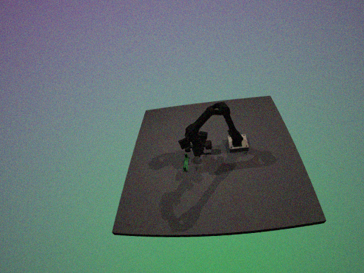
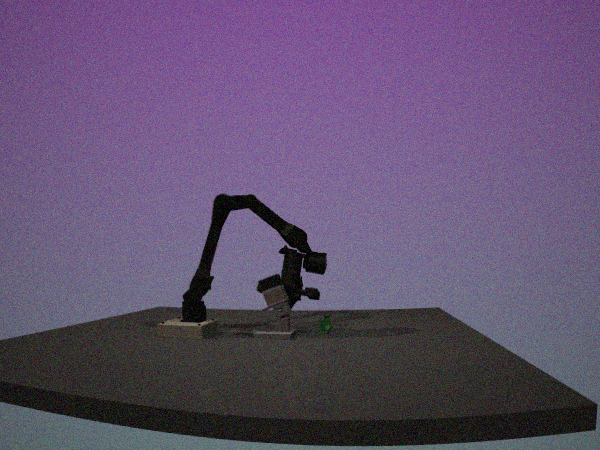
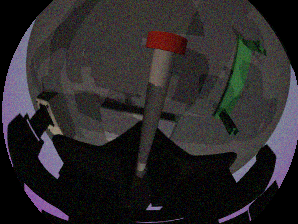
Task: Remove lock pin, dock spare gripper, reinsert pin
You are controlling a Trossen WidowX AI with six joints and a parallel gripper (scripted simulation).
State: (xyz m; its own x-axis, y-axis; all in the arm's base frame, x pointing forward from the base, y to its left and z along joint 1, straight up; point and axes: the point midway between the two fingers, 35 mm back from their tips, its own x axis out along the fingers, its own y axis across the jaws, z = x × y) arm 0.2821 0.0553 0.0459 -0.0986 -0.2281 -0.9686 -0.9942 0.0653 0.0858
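The hand [image 1: 198, 155] [image 2: 291, 305] [image 3: 145, 125] is clenching the red-headed lock pin [image 3: 156, 95]; in the wrist view the pin's shaft is slanting across the fingers, its red head [image 3: 166, 42] pointing towards 12 o'clock. In the exterior view a stand with a pale foot [image 2: 270, 333] is sitting near the hand, towards 7 o'clock; a grey block with a dark top [image 2: 273, 295] is leaning above it, probably part of the mount or spare gripper, though the dimness is blurring which. A green piece [image 1: 185, 164] [image 2: 325, 325] [image 3: 237, 80] is resting on the desk [image 1: 258, 194] [image 2: 300, 380], towards 8 o'clock from the hand in the top view; the arm's pale base [image 1: 246, 148] [image 2: 182, 329] is standing farther off, towards 3 o'clock.
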